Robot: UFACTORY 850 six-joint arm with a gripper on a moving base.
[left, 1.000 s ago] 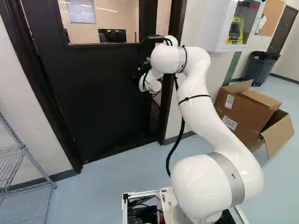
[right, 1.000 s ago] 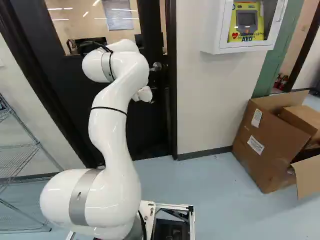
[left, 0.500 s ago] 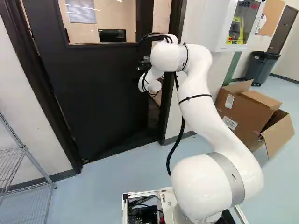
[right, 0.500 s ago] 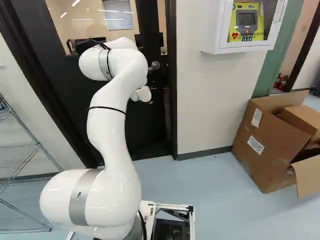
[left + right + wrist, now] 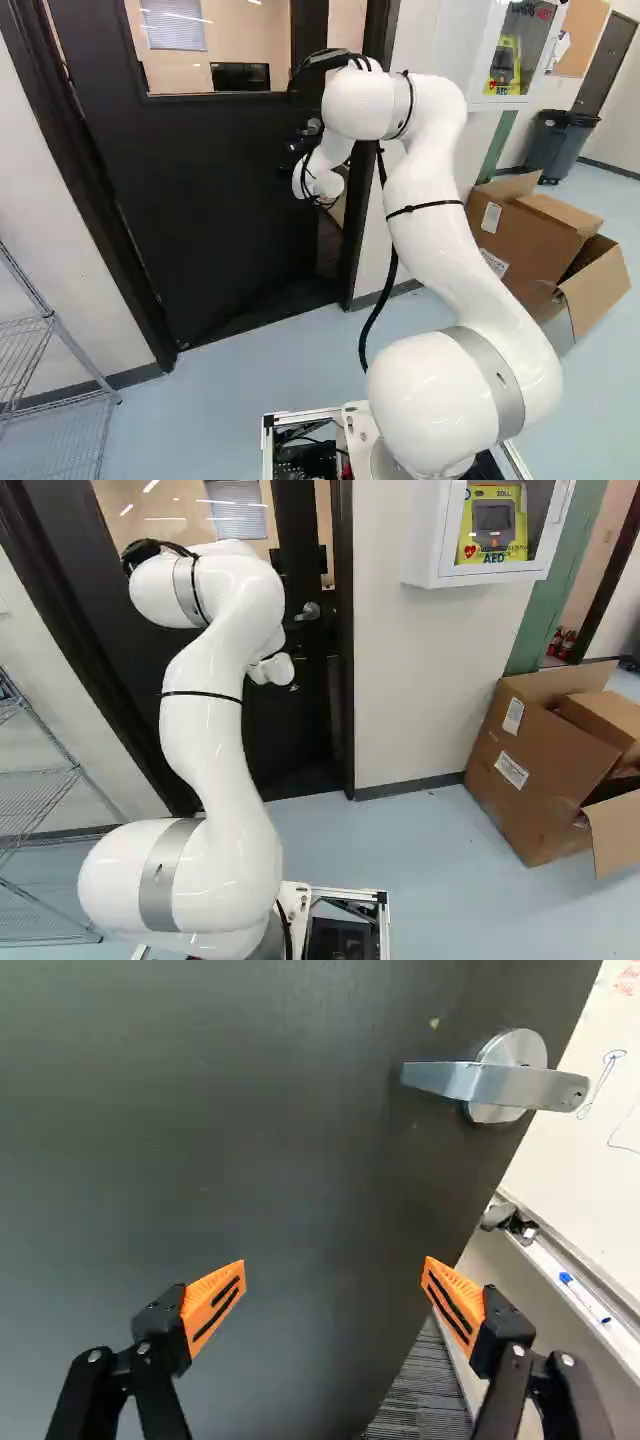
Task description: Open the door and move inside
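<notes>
Arm, white, one: rises from its joint at the foot of both base views; wrist bent toward the door.

Claw (image 5: 298, 146), black, two fingers with orange pads (image 5: 215, 1305): open, fingers spread wide, dark door face showing between them.

Door (image 5: 140, 670), dark, windowed: ajar; at eleven o'clock from the arm's foot in the right base view. Its free edge slants past one finger in the wrist view.

Lever handle (image 5: 500, 1084), metal, on round plate: fixed to the door near its free edge; at one o'clock from the claw, apart from both fingers.

Whiteboard (image 5: 600, 1110), with drawn marks: beyond the door's edge, two o'clock from the claw. Marker (image 5: 585, 1298), blue-capped, on the whiteboard's ledge (image 5: 548, 1260): three o'clock.

Further items, clock read from the arm's foot in the right base view:
- Wire shelf (image 5: 77, 770): ten o'clock.
- AED cabinet (image 5: 424, 540), white, wall-mounted: one o'clock.
- Cardboard box (image 5: 525, 780), flaps open, on the floor (image 5: 400, 900): two o'clock.
</notes>
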